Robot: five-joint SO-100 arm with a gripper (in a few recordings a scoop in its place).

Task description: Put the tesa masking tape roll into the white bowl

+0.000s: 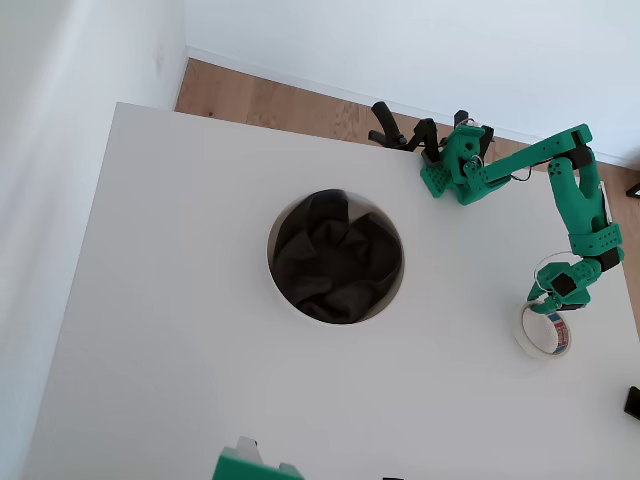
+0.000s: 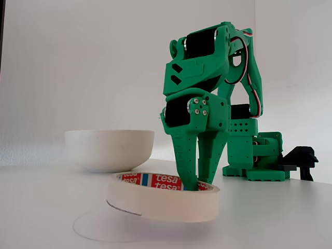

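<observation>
Tape roll (image 2: pixel 162 199): tilted, just off table (image 1: pixel 180 300), hole upward, near right edge in overhead view.
Gripper (image 2: pixel 196 185): points straight down; fingers reach inside roll's hole by far wall; closed on wall.
Bowl (image 2: pixel 110 149): well left of roll in overhead view, dark cloth (image 1: pixel 335 255) inside.
Table between: bare, open path.

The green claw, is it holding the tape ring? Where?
It seems so: the gripper pinches the tesa masking tape roll at its back wall, one finger inside the ring.
</observation>
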